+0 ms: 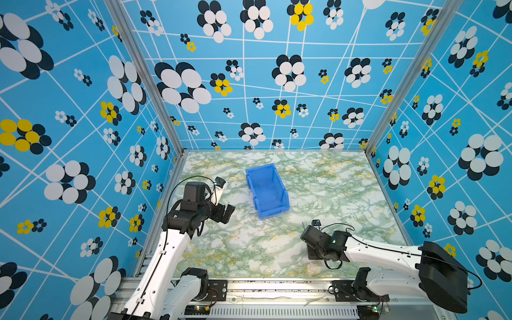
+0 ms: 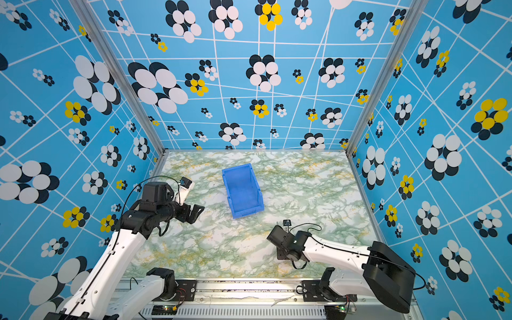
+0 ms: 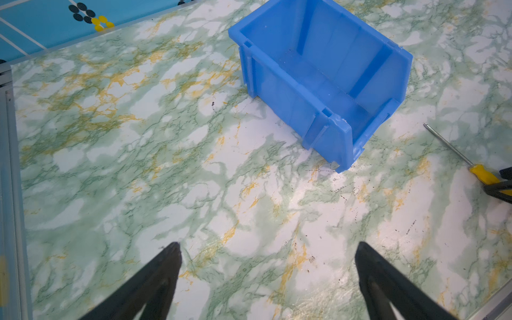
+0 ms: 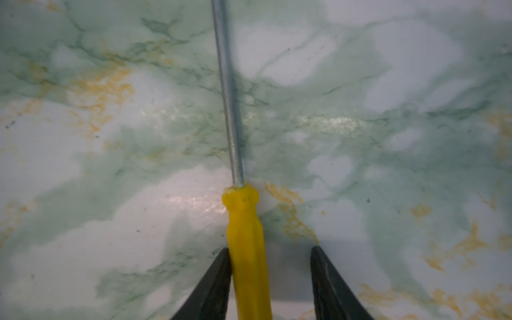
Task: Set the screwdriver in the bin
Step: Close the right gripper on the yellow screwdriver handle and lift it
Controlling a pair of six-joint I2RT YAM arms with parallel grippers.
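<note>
You see a bright blue bin [image 1: 267, 191] on a table [image 1: 332, 194] with green-and-white marble pattern and yellow veins. The screwdriver [image 4: 246, 235] has a yellow handle and silver-grey shaft. The walls [image 1: 83, 110] are blue with white, black and yellow flowers.

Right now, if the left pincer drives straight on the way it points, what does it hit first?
Probably the bin. In the left wrist view the left pincer is open over bare table, the bin ahead and slightly to one side. Depth is unclear; it might clip the near corner only.
</note>
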